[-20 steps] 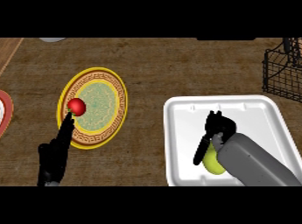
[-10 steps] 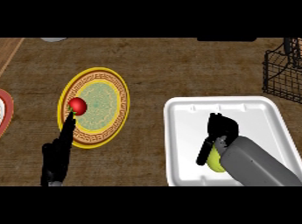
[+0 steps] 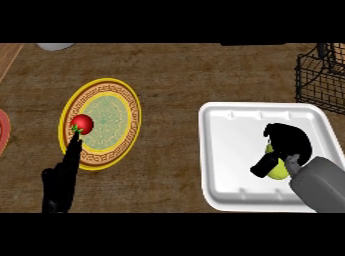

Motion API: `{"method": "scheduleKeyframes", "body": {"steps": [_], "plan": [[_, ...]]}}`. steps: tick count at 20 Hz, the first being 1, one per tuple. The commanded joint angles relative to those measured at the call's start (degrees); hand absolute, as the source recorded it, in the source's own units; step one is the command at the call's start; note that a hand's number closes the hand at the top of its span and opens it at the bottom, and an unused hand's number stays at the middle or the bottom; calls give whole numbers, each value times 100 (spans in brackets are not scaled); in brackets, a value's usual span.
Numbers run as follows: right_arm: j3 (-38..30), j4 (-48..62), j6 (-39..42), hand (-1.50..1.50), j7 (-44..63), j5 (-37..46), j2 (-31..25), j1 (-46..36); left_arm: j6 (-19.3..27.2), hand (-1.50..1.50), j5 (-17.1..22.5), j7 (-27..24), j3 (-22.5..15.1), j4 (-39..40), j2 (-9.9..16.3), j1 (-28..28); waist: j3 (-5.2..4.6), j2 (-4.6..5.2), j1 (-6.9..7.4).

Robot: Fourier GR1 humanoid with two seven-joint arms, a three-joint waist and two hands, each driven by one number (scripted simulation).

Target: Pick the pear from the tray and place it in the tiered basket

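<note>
While my right hand (image 3: 287,141) curls over the pear (image 3: 280,169) in the white tray (image 3: 234,150), I judge the grasp step underway — next, lift toward the tiered basket (image 3: 330,80). Left hand (image 3: 60,180) rests, fingers straight, by the plate (image 3: 105,122).

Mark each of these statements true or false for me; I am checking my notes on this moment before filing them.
1. The pear is already in the tiered basket. False: it is still over the white tray.
2. The right robot hand is curled round the pear. True.
3. A red fruit lies on the yellow patterned plate. True.
4. The left robot hand holds the pear. False: it is open at the lower left, fingers pointing up toward the red fruit.
5. The basket stands at the left edge. False: it is at the upper right.
</note>
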Motion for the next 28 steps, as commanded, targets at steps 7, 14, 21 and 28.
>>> {"method": "scheduleKeyframes", "body": {"steps": [7,14,21,28], "plan": [[-2478,256,-938,150,-3681,-1543,-2294,564,68,0,187,-24,265,-86,99,511,69,11,-567],[-4569,1201,-374,150,-5701,-3174,-3288,763,59,0,134,-54,243,-221,140,599,41,5,-495],[-5845,2913,657,150,-7655,-3383,-4553,1211,-81,0,36,-51,71,-120,21,352,12,102,-20],[-5736,4018,875,150,-7989,-2795,-4705,542,-323,0,-166,132,-8,186,-62,-196,5,158,321]]}}
